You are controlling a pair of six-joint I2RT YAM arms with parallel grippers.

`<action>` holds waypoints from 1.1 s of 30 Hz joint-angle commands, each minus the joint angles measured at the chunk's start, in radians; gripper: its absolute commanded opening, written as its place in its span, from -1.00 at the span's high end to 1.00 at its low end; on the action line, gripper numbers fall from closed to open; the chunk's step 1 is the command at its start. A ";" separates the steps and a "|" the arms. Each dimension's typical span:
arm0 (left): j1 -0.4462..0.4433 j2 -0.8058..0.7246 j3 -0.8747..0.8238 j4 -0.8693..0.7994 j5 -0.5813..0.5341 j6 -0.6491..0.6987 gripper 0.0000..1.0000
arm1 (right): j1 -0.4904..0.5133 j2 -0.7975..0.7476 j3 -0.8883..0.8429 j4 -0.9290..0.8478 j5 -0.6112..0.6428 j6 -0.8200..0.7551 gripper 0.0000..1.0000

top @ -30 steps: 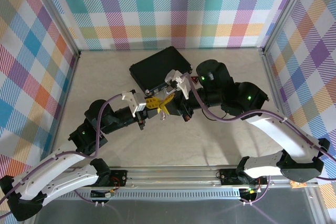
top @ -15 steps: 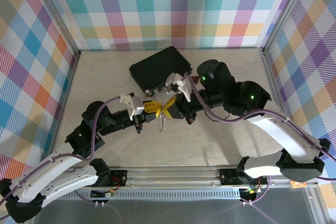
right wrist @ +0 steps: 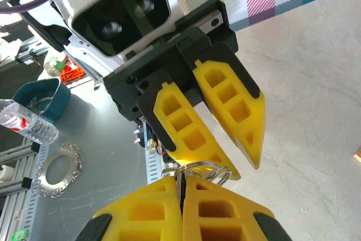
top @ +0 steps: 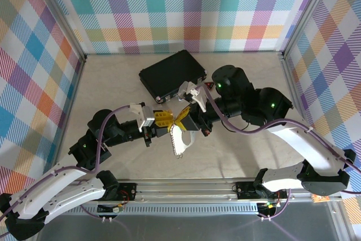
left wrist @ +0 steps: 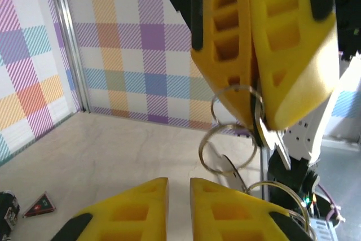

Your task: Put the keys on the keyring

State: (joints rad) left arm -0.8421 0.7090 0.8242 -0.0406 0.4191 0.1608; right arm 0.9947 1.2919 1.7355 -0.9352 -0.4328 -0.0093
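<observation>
My right gripper is shut on the keyring, which hangs below it as a pale silvery bunch over the table's middle. In the right wrist view my right gripper pinches a thin flat metal piece, with the wire rings looping out just above its tips. From the left wrist view those rings and a silver key dangle from the right fingers. My left gripper sits just left of the bunch, open by a narrow gap with nothing in it, and is also seen from above.
A black case lies on the table behind both grippers. A red-and-black triangle lies on the tabletop by the case's right end. Plaid walls enclose three sides. Off the table, a water bottle and an ornate oval frame lie beyond the rail.
My left gripper has opened and let go. The bunch has dropped from between the two grippers and now hangs lower and broader from the right gripper alone.
</observation>
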 commanded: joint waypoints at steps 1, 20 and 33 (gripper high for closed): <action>-0.007 -0.029 0.048 -0.077 0.051 0.012 0.51 | 0.005 -0.023 0.039 0.002 -0.032 -0.021 1.00; -0.007 -0.009 0.147 -0.150 0.098 0.045 0.33 | 0.005 -0.017 0.056 0.003 -0.085 -0.038 1.00; -0.006 0.039 0.195 -0.170 0.149 0.055 0.26 | 0.020 0.009 0.099 -0.071 -0.123 -0.077 1.00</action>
State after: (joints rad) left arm -0.8421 0.7456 0.9806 -0.2062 0.5289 0.2024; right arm 1.0042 1.2953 1.7931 -0.9783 -0.5163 -0.0505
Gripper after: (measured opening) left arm 0.367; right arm 0.047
